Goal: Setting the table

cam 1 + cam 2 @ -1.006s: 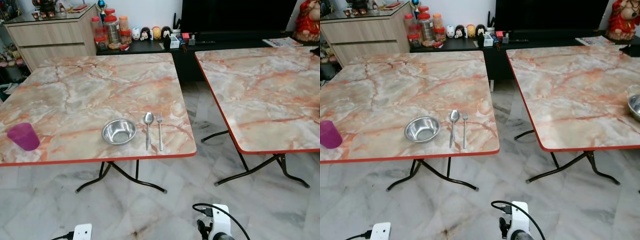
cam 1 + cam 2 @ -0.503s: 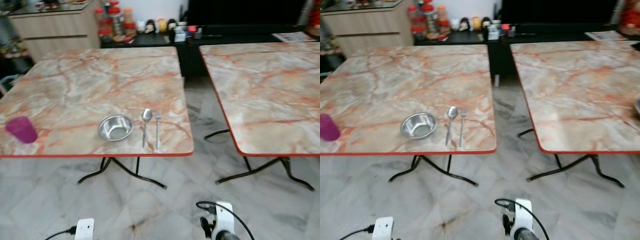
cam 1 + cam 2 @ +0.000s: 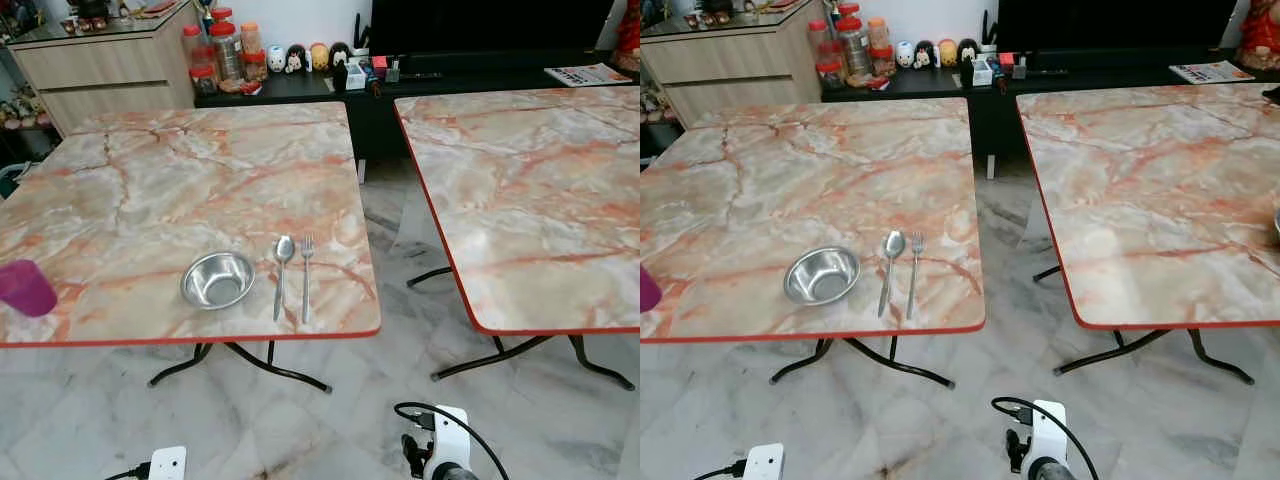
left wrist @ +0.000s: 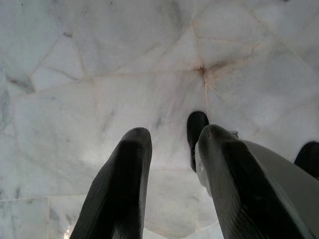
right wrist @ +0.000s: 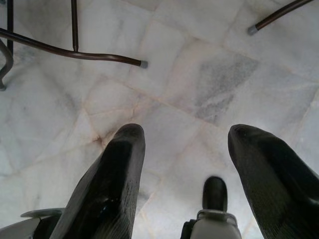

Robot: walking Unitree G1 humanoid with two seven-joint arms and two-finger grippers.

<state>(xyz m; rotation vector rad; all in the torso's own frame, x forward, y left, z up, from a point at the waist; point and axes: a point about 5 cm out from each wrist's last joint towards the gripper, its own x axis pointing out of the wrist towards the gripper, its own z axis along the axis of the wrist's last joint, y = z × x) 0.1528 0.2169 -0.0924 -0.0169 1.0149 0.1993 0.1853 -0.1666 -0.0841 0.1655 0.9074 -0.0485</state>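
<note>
Left end effector (image 4: 172, 164): fingers parted, grasping nothing, pointed down at the marble floor (image 4: 99, 74). Right end effector (image 5: 187, 169): fingers spread wide, likewise empty, hanging over the same floor with the worktop's dark legs at the upper left of the right wrist frame. Both arms are moving; in the left eye view their wrists sit at the bottom edge of the frame. Outward from there, the near worktop (image 3: 200, 170) fills the left half of the left eye view. Near its front edge, lower centre-left of the frame, a steel bowl (image 3: 217, 279) stands upright, with a spoon (image 3: 282, 270) just beside it toward the right and a fork (image 3: 306, 275) next to the spoon, the two lying roughly parallel and apart. A purple cup (image 3: 24, 287) stands at the far left edge of the frame, well apart from that setting. A second worktop (image 3: 520, 190) occupies the right half. Assessment: one place is partly laid with bowl, spoon and fork; the cup appears yet to be brought to it, and no grasp is under way.
</note>
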